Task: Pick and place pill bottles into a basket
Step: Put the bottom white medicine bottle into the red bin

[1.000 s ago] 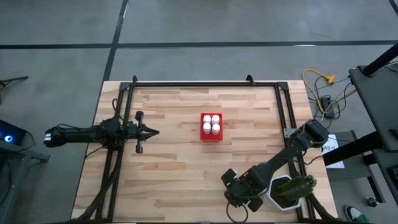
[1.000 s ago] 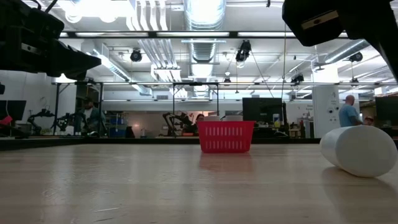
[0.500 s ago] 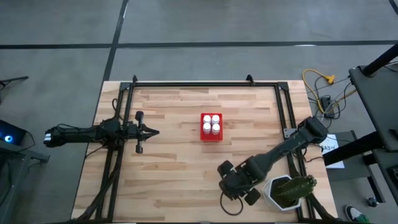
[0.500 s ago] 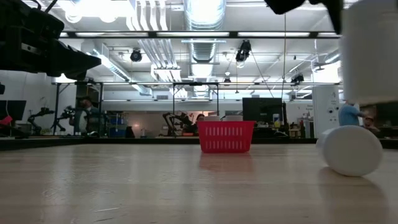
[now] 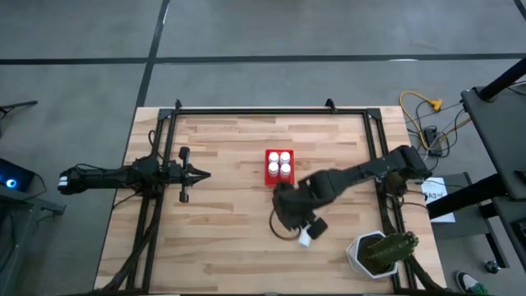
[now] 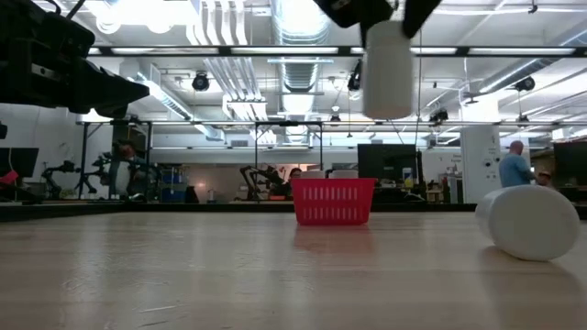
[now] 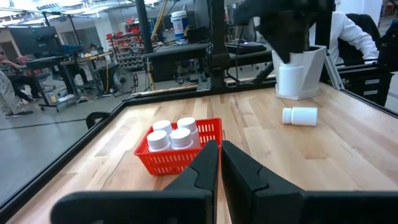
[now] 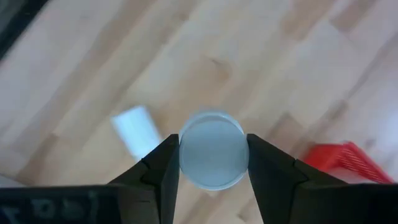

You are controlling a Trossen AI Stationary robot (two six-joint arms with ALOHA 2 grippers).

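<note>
Right gripper (image 5: 289,205) moved from near-right table corner to just near red slotted plastic basket (image 5: 279,168), jaws clamping small white cylindrical pill bottle (image 6: 388,70) aloft (for drop-in). Another lies on table (image 5: 304,238). Left gripper (image 5: 200,173) waits, jaws closed.

Two dark jointed arms (image 5: 362,174), black angular fingers (image 8: 163,167).

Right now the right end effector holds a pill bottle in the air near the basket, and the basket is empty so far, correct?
Not quite. The right end effector does hold a pill bottle aloft near the basket, but the basket is not empty: the high view shows four white caps standing inside it. One more bottle lies on the table.
</note>
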